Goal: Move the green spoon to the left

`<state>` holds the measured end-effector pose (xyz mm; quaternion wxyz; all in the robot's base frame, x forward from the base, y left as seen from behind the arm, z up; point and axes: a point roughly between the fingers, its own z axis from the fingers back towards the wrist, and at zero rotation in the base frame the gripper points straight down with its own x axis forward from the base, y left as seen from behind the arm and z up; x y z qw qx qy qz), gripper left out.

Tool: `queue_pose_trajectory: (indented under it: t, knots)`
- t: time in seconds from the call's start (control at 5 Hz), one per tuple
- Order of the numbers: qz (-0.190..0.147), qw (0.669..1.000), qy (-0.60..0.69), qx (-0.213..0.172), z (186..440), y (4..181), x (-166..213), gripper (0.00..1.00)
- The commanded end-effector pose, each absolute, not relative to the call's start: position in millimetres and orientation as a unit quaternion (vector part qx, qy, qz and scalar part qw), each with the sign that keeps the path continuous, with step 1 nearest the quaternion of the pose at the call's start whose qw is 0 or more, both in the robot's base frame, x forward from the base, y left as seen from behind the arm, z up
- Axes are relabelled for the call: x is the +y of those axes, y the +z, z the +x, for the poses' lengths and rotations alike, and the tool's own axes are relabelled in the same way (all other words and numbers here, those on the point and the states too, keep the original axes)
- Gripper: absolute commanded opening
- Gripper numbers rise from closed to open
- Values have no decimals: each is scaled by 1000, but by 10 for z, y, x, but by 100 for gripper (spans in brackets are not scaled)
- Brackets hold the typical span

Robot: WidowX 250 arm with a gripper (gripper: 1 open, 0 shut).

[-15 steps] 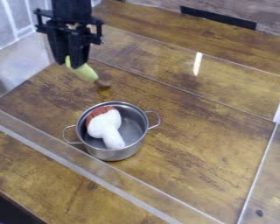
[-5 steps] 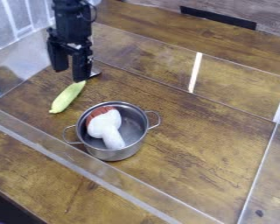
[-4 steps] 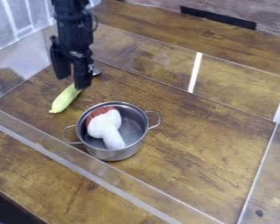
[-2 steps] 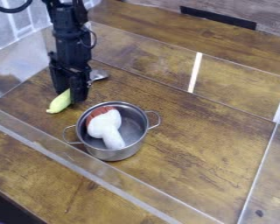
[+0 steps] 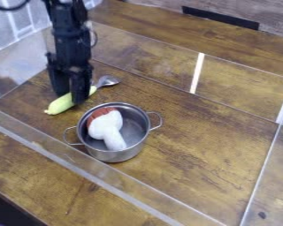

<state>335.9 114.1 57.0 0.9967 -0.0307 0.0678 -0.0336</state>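
Lowered since a second ago, the gripper [image 5: 70, 86] now straddles the green spoon [image 5: 64, 102], which lies on the wooden surface [image 5: 203, 150] left of the pot [image 5: 113, 131]. Whether its jaws grasp it I cannot tell. An off-centre pinch could flick the spoon away.

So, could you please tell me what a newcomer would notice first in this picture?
The black arm reaches down at upper left, its claw low over the green spoon lying on the wooden table. Right of the spoon stands a silver pot holding a white and red item.
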Motion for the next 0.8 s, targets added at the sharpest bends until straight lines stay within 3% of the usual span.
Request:
queue_pose_trajectory:
  t: [0.0, 0.2, 0.4, 0.6]
  knots:
    - [-19, 1000, -7, 14, 3464, 1203, 1066, 0]
    - [-21, 999, -22, 12, 3459, 1319, 1136, 0]
    - [-25, 999, -40, 12, 3458, 1326, 1195, 100]
    - [-29, 998, -49, 13, 3531, 1296, 1123, 100]
